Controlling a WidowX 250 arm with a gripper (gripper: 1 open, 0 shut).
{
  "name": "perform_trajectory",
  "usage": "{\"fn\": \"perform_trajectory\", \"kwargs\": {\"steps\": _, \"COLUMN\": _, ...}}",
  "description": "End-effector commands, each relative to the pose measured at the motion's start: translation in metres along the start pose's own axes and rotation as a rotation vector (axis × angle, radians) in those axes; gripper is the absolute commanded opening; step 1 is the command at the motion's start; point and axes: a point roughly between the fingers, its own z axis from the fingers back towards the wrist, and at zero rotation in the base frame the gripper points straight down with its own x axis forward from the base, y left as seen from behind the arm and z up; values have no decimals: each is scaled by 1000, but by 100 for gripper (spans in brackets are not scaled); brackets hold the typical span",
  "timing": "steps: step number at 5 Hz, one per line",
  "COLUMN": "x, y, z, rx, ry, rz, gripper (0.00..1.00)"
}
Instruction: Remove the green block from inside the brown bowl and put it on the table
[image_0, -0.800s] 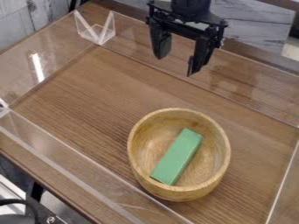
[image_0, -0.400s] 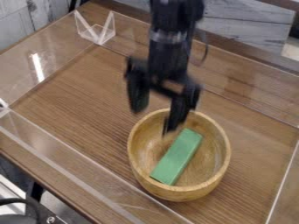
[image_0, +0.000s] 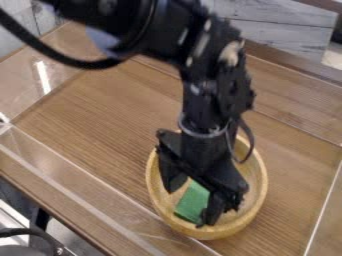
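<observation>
The brown bowl sits on the table at the lower right of the camera view. The green block lies inside it, only partly visible between the fingers. My gripper points straight down into the bowl. It is open, with one dark finger on the block's left and the other on its right. The picture is blurred, so I cannot tell whether the fingers touch the block. The arm hides much of the bowl's inside and its far rim.
Clear acrylic walls run along the table's edges, close to the bowl's near side. Bare wood-grain tabletop lies to the left of the bowl. My black arm crosses the upper part of the view.
My gripper has come from the back of the table toward the camera and dropped into the bowl, its fingers still spread, now on either side of the green block. Bowl and block have moved slightly toward the camera.
</observation>
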Motion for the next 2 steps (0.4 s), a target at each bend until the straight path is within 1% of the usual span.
{"fn": "perform_trajectory", "kwargs": {"steps": 1, "x": 11, "y": 3, "z": 0, "rx": -16, "ry": -49, "rz": -5, "gripper": 100}}
{"fn": "perform_trajectory", "kwargs": {"steps": 2, "x": 14, "y": 7, "z": -5, "rx": -23, "ry": -51, "rz": 4, "gripper": 100}}
